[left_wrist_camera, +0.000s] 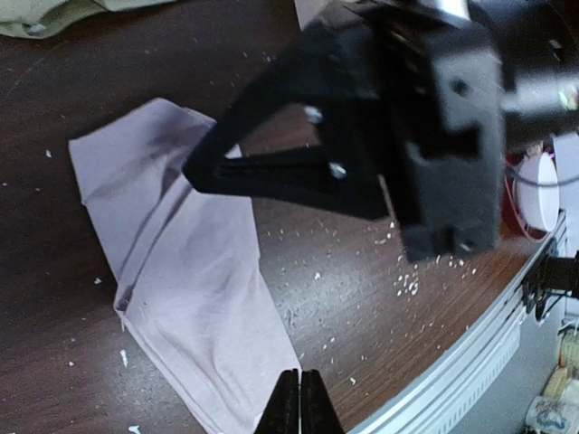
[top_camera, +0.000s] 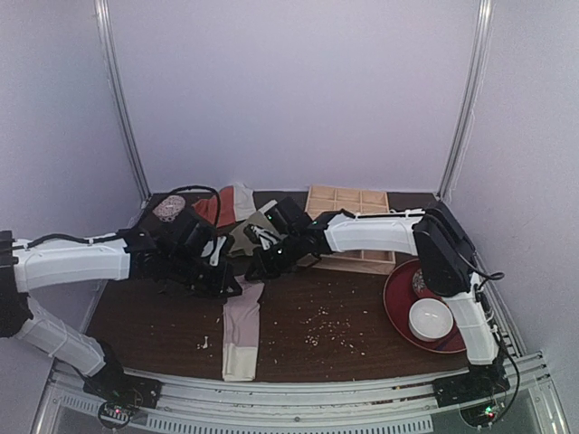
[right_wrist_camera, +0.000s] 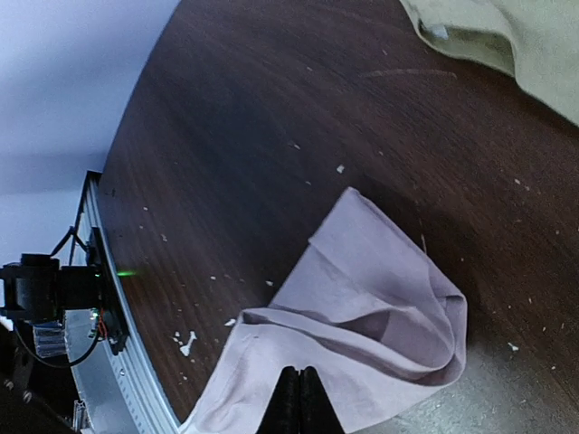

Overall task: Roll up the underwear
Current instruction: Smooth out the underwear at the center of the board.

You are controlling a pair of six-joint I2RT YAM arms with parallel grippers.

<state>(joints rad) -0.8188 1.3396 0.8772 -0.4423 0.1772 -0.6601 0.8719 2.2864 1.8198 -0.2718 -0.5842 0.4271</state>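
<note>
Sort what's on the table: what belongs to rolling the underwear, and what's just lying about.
Job: underwear, left gripper, right gripper.
Lying about: olive cloth, orange-red cloth, wooden tray, red plate, white bowl, crumbs.

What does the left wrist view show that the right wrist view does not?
Only left wrist: the right arm looming black across the frame, and a white bowl at the right edge. Only right wrist: a green light on electronics beyond the table edge, and the underwear with its folded end bulging into a loop. Both: the mauve underwear lying on the dark table, scattered crumbs, and a corner of olive-green cloth.
</note>
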